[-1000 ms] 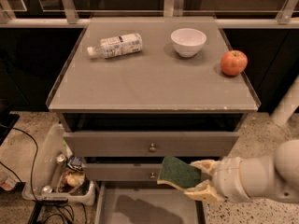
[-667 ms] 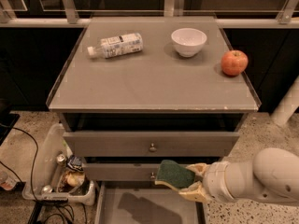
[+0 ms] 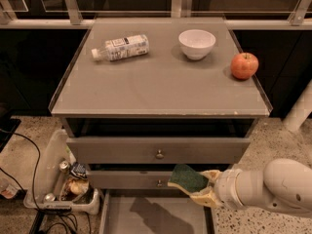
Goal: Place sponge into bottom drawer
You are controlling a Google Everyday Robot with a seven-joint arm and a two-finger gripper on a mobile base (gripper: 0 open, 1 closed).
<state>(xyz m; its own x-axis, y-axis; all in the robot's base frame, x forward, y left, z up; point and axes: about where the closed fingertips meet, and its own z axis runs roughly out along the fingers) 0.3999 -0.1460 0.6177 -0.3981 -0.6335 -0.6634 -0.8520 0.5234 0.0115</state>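
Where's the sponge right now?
Camera view, lower centre-right: the sponge is held in the gripper, in front of the middle drawer and above the open bottom drawer.

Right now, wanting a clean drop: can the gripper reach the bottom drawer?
Probably yes: the gripper, jaws shut on the sponge, hangs above the open bottom drawer, nothing visible between them.

My gripper [image 3: 201,187] sits low right, over the bottom drawer [image 3: 156,217] — its fingers cover the right end of the sponge [image 3: 186,178], so I can't see that part. The drawer's front runs off the lower edge, my arm [image 3: 273,186] off the right. The label on the bottle [image 3: 122,48] is too small to read.
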